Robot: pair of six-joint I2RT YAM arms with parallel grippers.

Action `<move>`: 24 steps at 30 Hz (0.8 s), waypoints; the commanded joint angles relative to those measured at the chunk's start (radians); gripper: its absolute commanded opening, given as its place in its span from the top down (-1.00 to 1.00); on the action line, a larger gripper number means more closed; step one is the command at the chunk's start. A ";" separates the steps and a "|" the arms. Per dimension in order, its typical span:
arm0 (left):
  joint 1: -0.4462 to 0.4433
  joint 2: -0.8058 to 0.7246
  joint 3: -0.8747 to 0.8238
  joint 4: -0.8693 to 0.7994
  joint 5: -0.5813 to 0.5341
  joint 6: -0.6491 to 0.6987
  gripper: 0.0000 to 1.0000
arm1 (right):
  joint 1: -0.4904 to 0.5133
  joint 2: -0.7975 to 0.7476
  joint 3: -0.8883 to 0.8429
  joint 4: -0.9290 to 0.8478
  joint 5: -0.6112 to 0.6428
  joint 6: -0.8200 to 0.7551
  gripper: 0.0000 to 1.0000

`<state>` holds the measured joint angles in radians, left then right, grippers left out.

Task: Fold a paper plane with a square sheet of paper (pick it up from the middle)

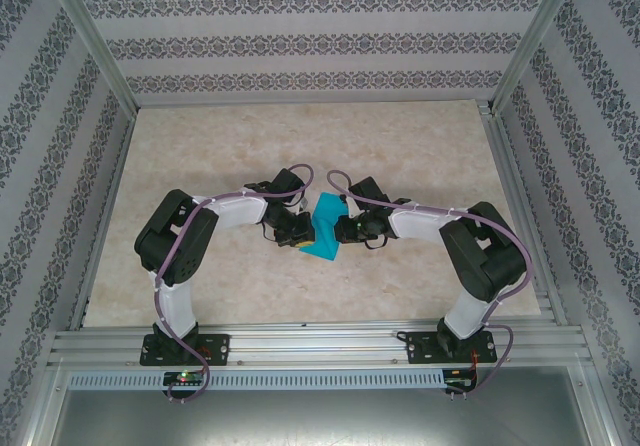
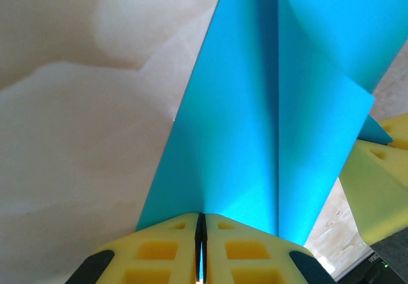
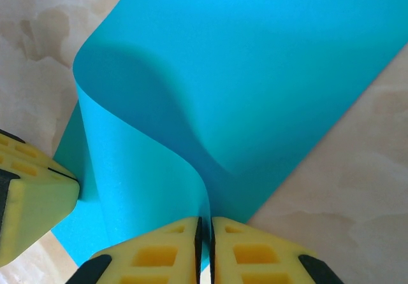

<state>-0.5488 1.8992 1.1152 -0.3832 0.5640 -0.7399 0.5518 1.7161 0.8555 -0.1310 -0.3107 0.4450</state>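
Turquoise paper: the square sheet of paper is at the middle of the bench, gripped from both sides. On one side the left claw is closed, its yellow pads pressed together with a thin edge of the sheet nipped between them. On the opposite side the right claw is likewise closed on the sheet. The opposed pinches probably serve to bring two parts of the sheet toward each other. The left wrist view shows a straight line running up the sheet from near the pads, read as a crease or an overlapped edge. The right wrist view shows the sheet bowed in a soft curl, not pressed flat. Judgement: a fold is in progress, with no dart shape formed yet. It is hard to make out whether the sheet's lower corner rests on the bench or hangs just above it. In the top view the claws cover both gripped edges. The sheet's far edges are cut off in both wrist views, so the layers cannot be counted.
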 commanded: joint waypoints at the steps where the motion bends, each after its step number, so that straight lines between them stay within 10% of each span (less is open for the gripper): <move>1: -0.011 0.020 0.011 -0.045 -0.017 0.023 0.74 | 0.002 0.013 0.020 -0.010 0.022 -0.012 0.72; 24: -0.010 -0.074 0.028 -0.054 -0.089 0.026 0.59 | 0.004 0.050 0.025 -0.040 0.044 -0.022 0.72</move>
<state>-0.5499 1.8877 1.1244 -0.3969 0.5358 -0.7330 0.5522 1.7374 0.8715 -0.1310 -0.3008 0.4427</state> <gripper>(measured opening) 0.201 0.140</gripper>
